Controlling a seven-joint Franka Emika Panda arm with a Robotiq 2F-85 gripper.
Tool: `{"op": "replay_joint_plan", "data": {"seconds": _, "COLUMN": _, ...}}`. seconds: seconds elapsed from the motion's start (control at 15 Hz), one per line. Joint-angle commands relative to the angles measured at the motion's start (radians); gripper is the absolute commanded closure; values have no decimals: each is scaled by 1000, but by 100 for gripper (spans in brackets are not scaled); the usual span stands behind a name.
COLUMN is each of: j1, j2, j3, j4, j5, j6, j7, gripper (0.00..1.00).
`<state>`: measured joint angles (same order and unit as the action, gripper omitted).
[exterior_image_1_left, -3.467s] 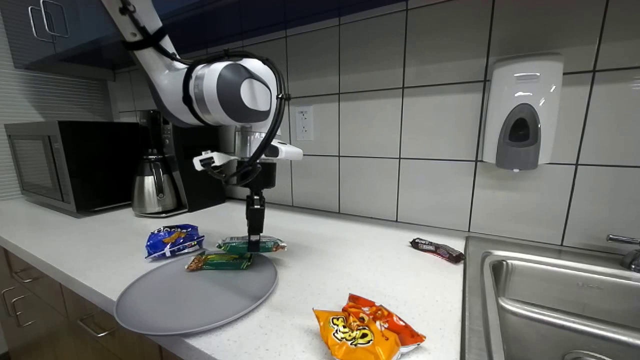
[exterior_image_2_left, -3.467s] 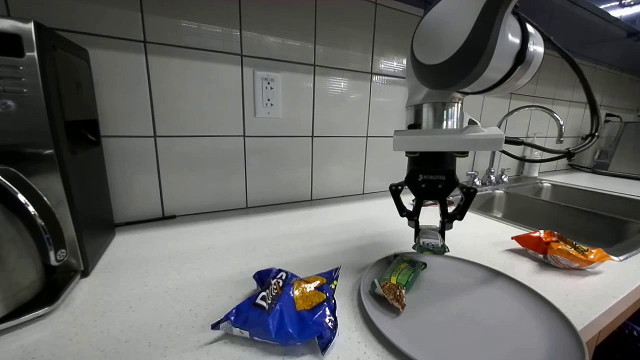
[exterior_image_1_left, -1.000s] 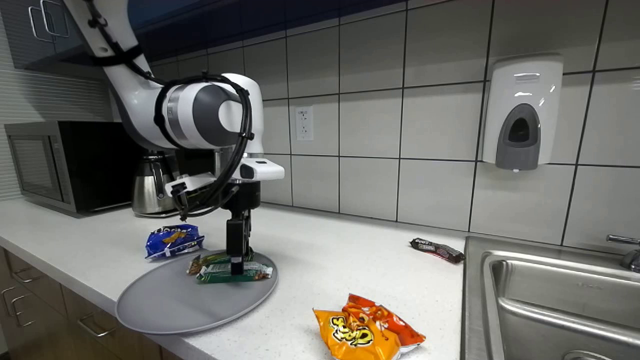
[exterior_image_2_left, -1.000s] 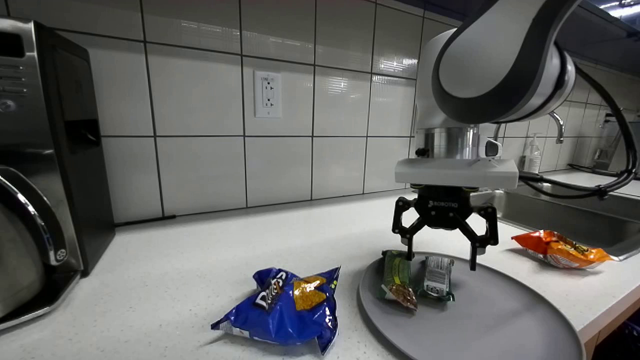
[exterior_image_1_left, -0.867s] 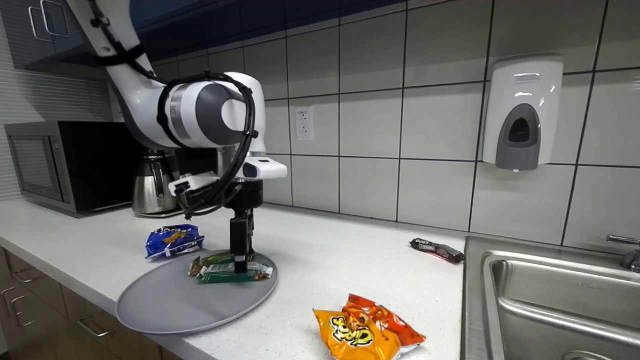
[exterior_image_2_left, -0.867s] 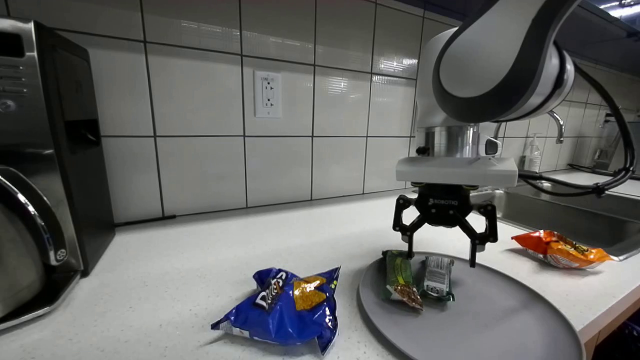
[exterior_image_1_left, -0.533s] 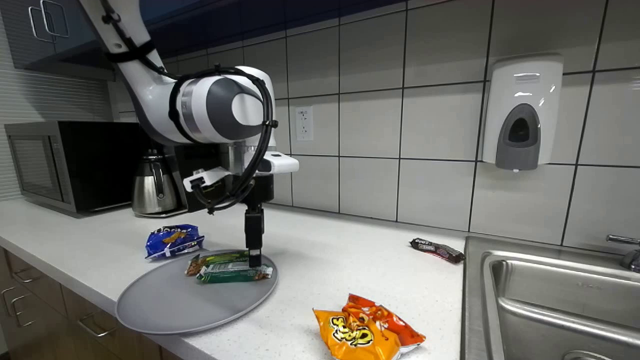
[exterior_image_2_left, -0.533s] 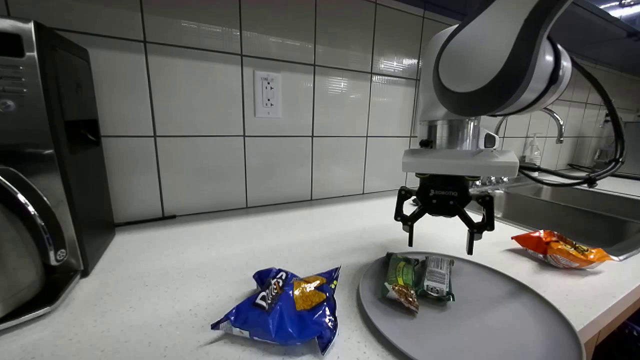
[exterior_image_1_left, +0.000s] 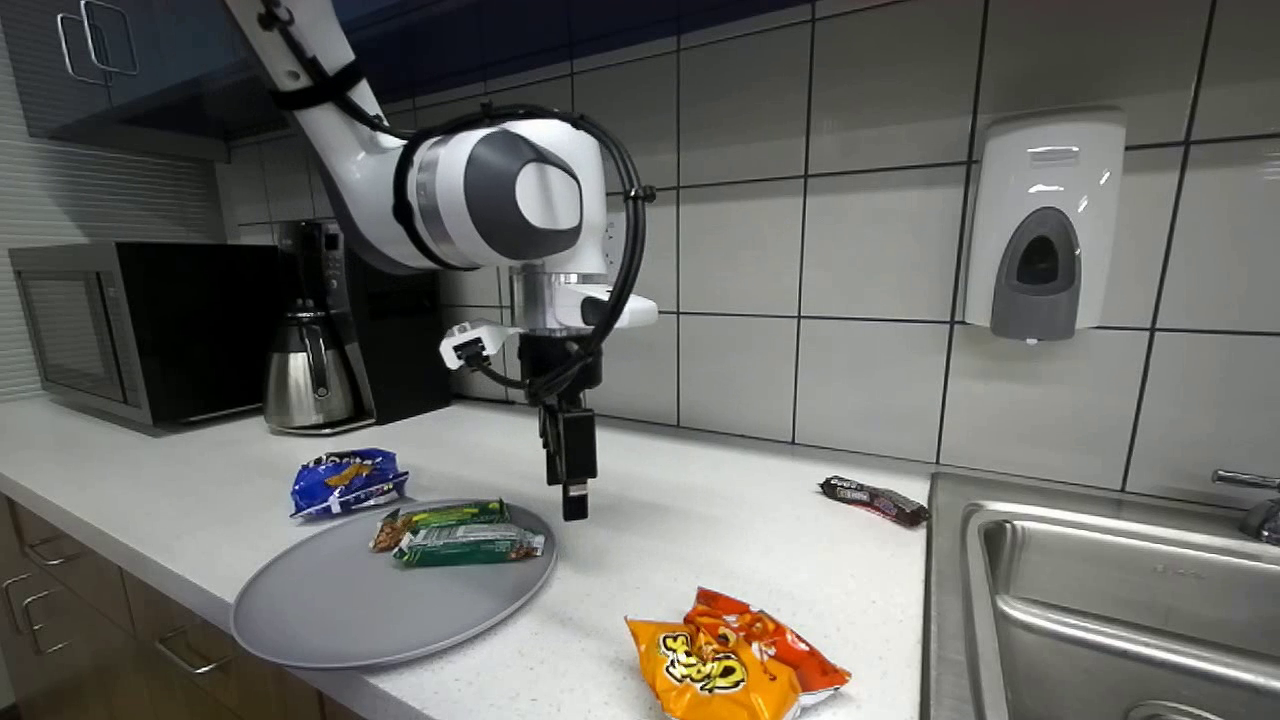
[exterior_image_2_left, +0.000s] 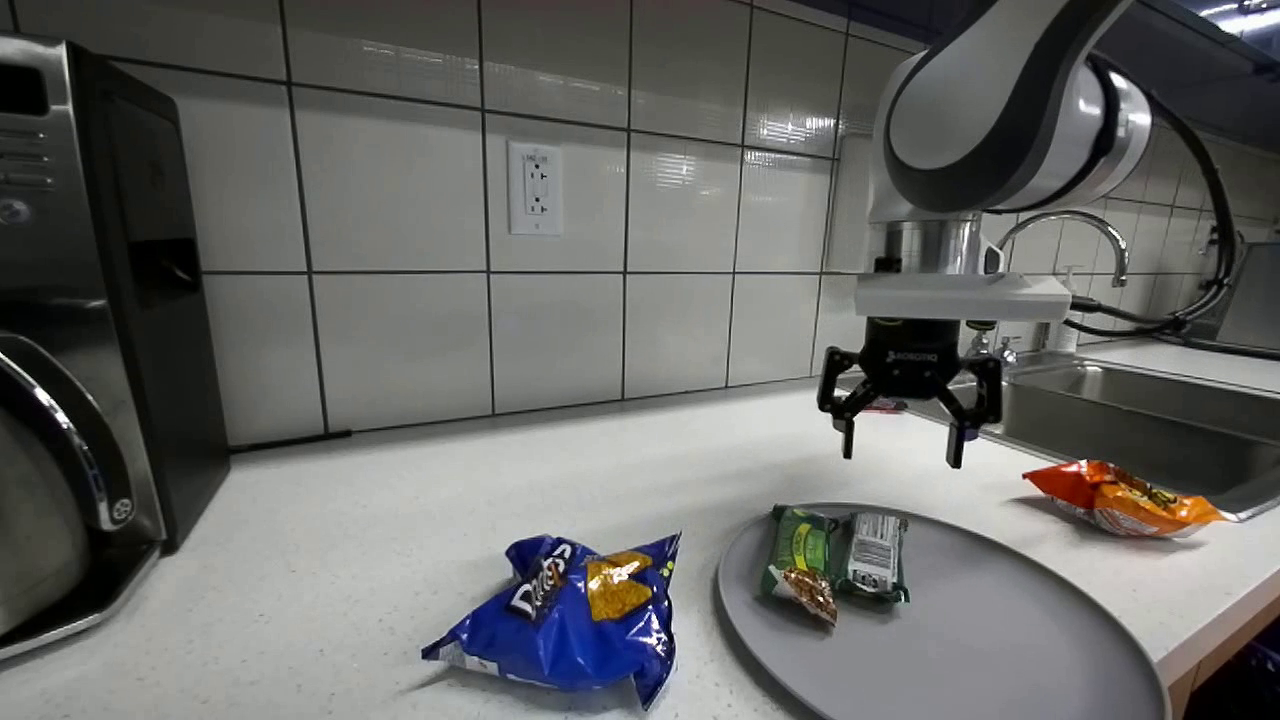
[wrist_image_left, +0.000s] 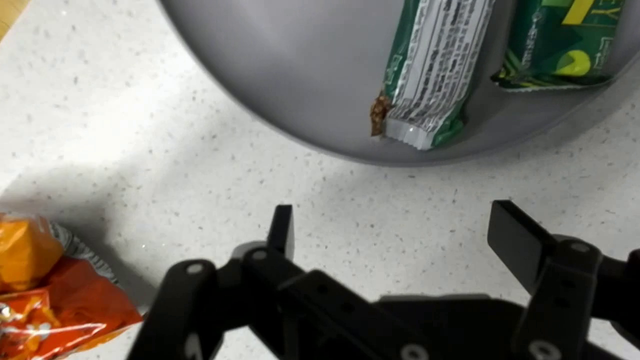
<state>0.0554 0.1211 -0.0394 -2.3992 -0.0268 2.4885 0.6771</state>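
My gripper (exterior_image_2_left: 901, 461) hangs open over the white counter, just past the rim of a grey plate (exterior_image_1_left: 370, 615), with nothing between its fingers. In the wrist view the gripper (wrist_image_left: 392, 206) has its jaws wide apart above bare speckled counter. Two green-wrapped bars lie side by side on the plate. The barcode bar (exterior_image_2_left: 875, 553) shows its silver printed back and is the nearer one to the gripper in the wrist view. Beside it lies the yellow-green bar (exterior_image_2_left: 803, 560), its front up, partly cut off in the wrist view.
A blue chip bag (exterior_image_2_left: 590, 610) lies beside the plate, an orange snack bag (exterior_image_1_left: 735, 660) near the sink (exterior_image_1_left: 1100, 580). A dark-wrapped bar (exterior_image_1_left: 875, 500) rests close to the sink's edge. A coffee maker (exterior_image_1_left: 385, 330) and microwave (exterior_image_1_left: 150, 330) stand behind, against the tiled wall.
Earlier the gripper was shut on the barcode bar over the plate's far edge; that bar now lies on the plate. The opened gripper has risen and moved off the plate toward the sink side.
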Motion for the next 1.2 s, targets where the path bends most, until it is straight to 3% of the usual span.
{"op": "replay_joint_plan", "data": {"seconds": 0.0, "j1": -45, "j2": 5, "j3": -18, "j4": 53, "j5": 6, "j6": -80, "j7": -162, "gripper": 0}}
{"op": "replay_joint_plan", "data": {"seconds": 0.53, "j1": -114, "j2": 81, "j3": -66, "j4": 178, "j5": -1, "j6": -165, "j7": -458, "gripper": 0}}
{"op": "replay_joint_plan", "data": {"seconds": 1.13, "j1": -164, "j2": 254, "j3": -83, "j4": 385, "j5": -11, "j6": -161, "j7": -667, "gripper": 0}}
